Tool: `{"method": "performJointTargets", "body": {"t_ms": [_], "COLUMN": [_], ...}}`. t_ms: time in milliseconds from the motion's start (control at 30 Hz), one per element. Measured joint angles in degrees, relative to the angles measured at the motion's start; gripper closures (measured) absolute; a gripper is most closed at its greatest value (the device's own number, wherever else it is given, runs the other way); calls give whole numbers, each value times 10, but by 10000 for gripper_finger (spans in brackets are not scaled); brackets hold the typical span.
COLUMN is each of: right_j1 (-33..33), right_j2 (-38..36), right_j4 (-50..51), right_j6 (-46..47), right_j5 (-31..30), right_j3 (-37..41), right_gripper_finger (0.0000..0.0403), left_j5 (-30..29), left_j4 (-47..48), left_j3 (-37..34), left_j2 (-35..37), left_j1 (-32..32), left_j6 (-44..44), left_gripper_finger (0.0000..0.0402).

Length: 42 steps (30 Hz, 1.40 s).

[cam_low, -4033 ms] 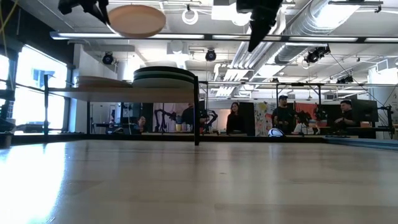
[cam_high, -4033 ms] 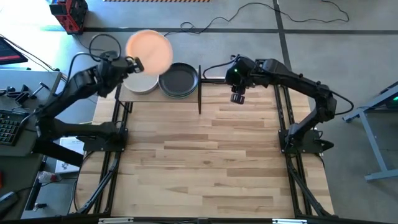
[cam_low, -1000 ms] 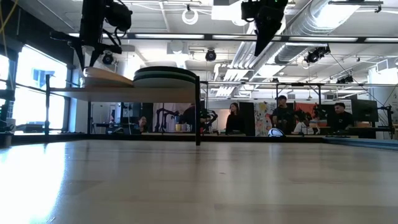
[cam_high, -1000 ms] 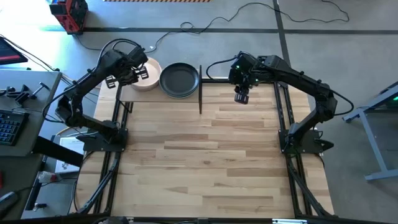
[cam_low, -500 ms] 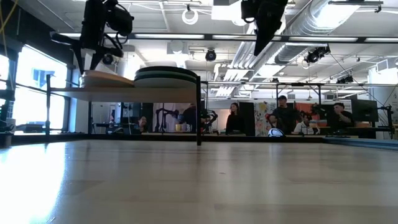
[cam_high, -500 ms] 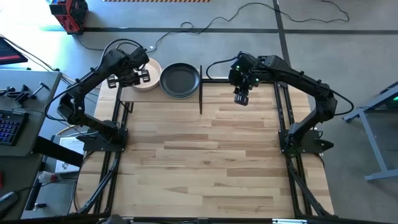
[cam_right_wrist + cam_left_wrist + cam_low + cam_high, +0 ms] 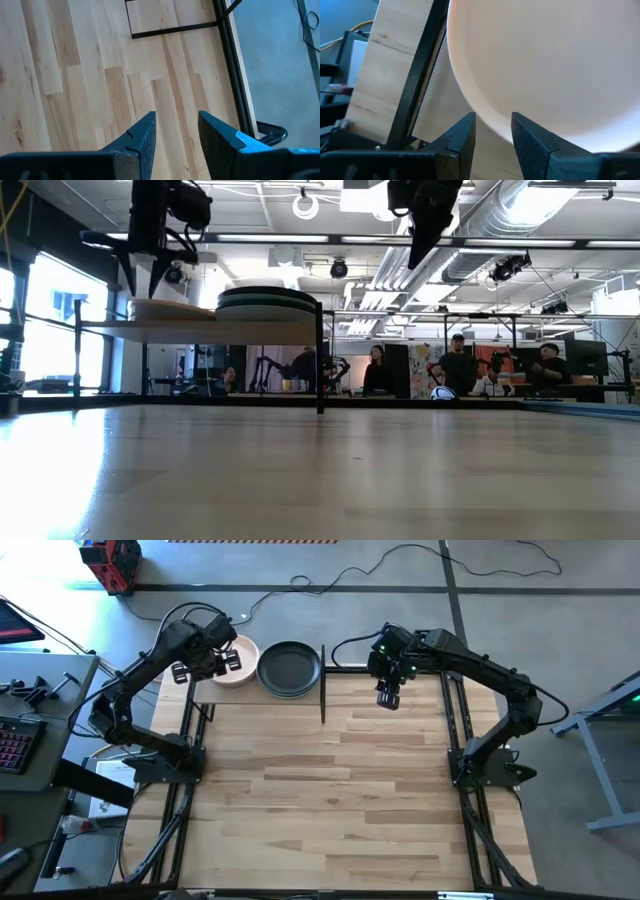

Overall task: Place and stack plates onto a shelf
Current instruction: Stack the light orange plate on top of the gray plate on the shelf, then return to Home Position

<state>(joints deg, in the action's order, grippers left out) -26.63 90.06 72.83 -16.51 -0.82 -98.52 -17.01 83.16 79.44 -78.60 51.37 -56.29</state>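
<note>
The shelf (image 7: 210, 692) stands at the table's far left and bears two stacks of plates. A black plate (image 7: 289, 668) tops the right stack (image 7: 266, 302). A peach-pink plate (image 7: 244, 664) lies level on top of the left stack (image 7: 165, 309). My left gripper (image 7: 226, 659) hangs open over that plate's left rim (image 7: 485, 107), pointing steeply down, its fingertips (image 7: 143, 282) just above the rim. My right gripper (image 7: 386, 698) hangs open in the air right of the shelf, above bare tabletop (image 7: 100, 75), with nothing between its fingers.
The shelf's black upright post (image 7: 318, 355) stands at its right end, between the two arms. The planked tabletop (image 7: 330, 790) stretches bare toward the near edge. People sit in the room beyond the table (image 7: 455, 365).
My left gripper has opened and let go of the peach-pink plate. The plate, which was held up in the air, has been lowered, and now lies level on the left stack. My left arm has moved down; my right arm has stayed roughly in place.
</note>
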Motion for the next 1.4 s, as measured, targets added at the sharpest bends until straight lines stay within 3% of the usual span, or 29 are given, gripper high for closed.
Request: {"method": "performJointTargets", "body": {"t_ms": [333,633,867,1100,1400], "right_j1": [0,0,8,52,137], "right_j2": [0,0,0,-8,-9], "right_j4": [0,2,1,-146,-373], "right_j6": [-3,33,121,183,259], "right_j5": [1,68,68,77,132], "right_j3": [0,0,0,135,254], "right_gripper_finger": [277,277,277,277,277], "left_j5": [8,-38,-110,-142,-104], "left_j4": [-31,-58,-69,-83,-202], "left_j3": [0,0,1,-38,-210], "left_j2": [55,113,139,179,308], "left_j1": [-46,-184,-302,-395,-453], "left_j6": [41,102,163,208,227], "left_gripper_finger": [286,286,286,286,287]}}
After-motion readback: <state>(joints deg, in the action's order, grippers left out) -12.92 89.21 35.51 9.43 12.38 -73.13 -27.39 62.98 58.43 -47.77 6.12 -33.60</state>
